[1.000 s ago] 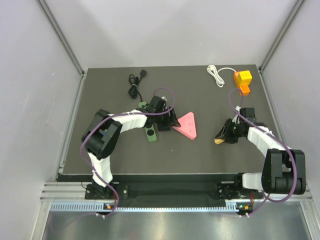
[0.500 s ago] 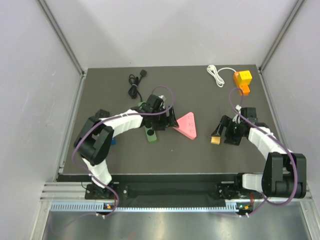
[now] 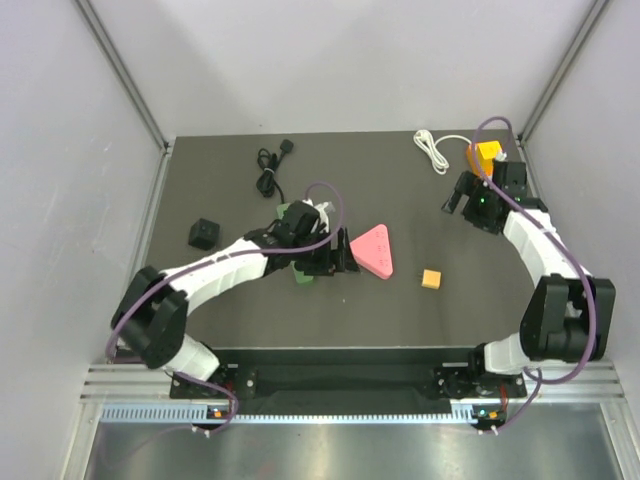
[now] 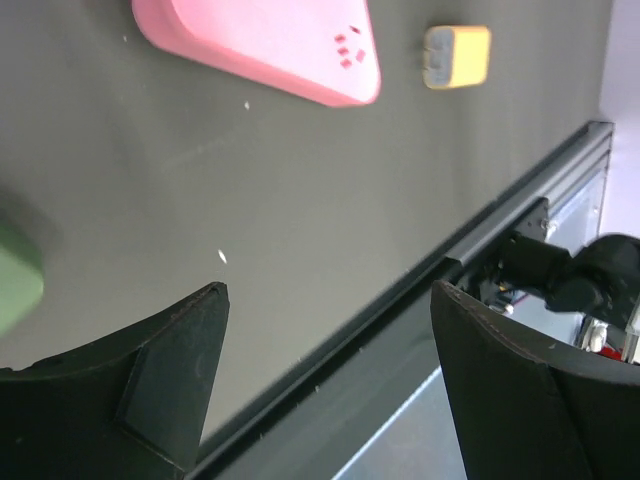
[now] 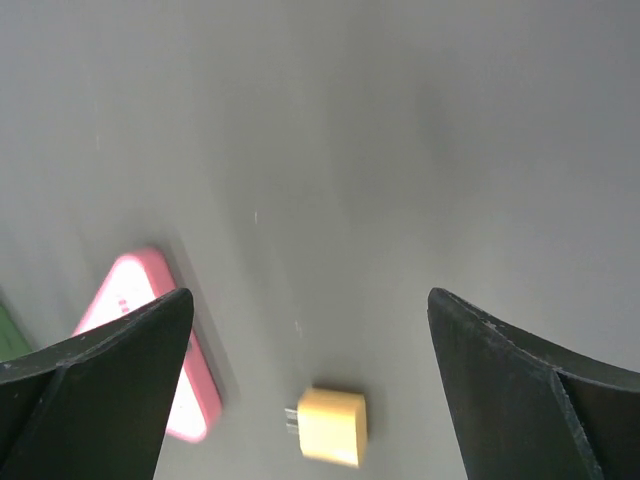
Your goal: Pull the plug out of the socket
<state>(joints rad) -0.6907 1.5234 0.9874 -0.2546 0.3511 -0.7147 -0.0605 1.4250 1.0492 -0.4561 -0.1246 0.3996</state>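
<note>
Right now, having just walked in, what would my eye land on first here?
The bright pink triangular block in the middle of the dark table stands out first, with a small orange plug lying loose just to its right. The left gripper hangs open beside the pink block. The right gripper, also open, is near a yellow cube at the back right corner.

light: even, soft | shadows: faint | right wrist: motion-blurred | overhead: sharp

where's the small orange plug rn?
Top view: the orange plug lies loose on the table, right of centre, just right of the pink triangular socket and apart from it.
</note>
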